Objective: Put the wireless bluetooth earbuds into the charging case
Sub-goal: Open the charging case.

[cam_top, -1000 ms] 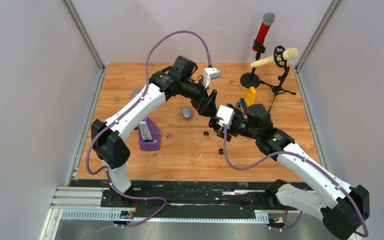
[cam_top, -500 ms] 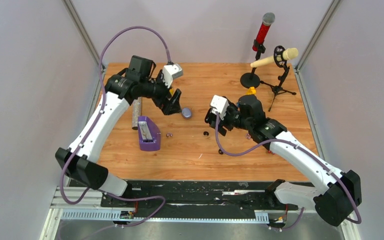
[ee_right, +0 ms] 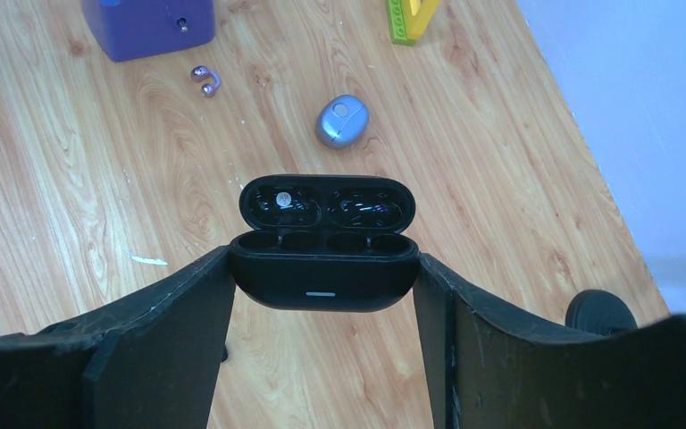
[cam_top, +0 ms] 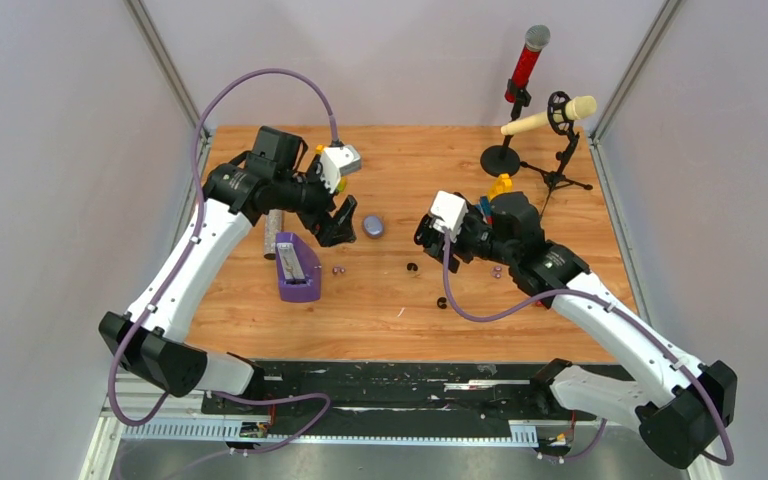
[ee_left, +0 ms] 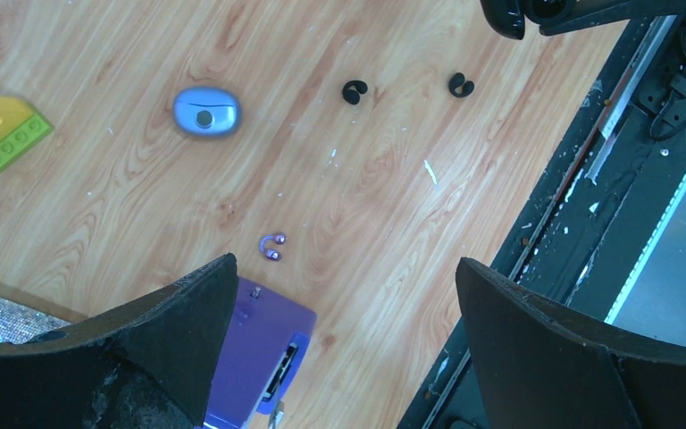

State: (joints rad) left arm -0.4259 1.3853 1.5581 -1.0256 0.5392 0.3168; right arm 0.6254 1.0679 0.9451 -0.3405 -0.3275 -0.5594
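My right gripper (cam_top: 428, 243) is shut on an open black charging case (ee_right: 324, 268), held above the table with its lid up and its wells showing empty. Two black curled earbuds (cam_top: 412, 267) (cam_top: 441, 303) lie on the wood below and in front of it; the left wrist view shows them too (ee_left: 354, 91) (ee_left: 461, 85). A purple earbud lies beside the purple box. Another purple bud (cam_top: 497, 270) lies under the right arm. My left gripper (cam_top: 345, 225) (ee_left: 344, 304) is open and empty above the purple box.
A blue-grey pebble case (cam_top: 372, 227) (ee_left: 206, 111) (ee_right: 342, 121) lies shut mid-table. A purple box (cam_top: 297, 268) (ee_left: 255, 349) and a silver cylinder (cam_top: 272, 228) stand at the left. Lego bricks (cam_top: 500, 187) and two microphones on stands (cam_top: 525, 70) (cam_top: 550, 115) are at the back right.
My left arm has swung away from the table's middle to the left and now hangs over the purple box. My right gripper has stayed near the middle, still holding the black case.
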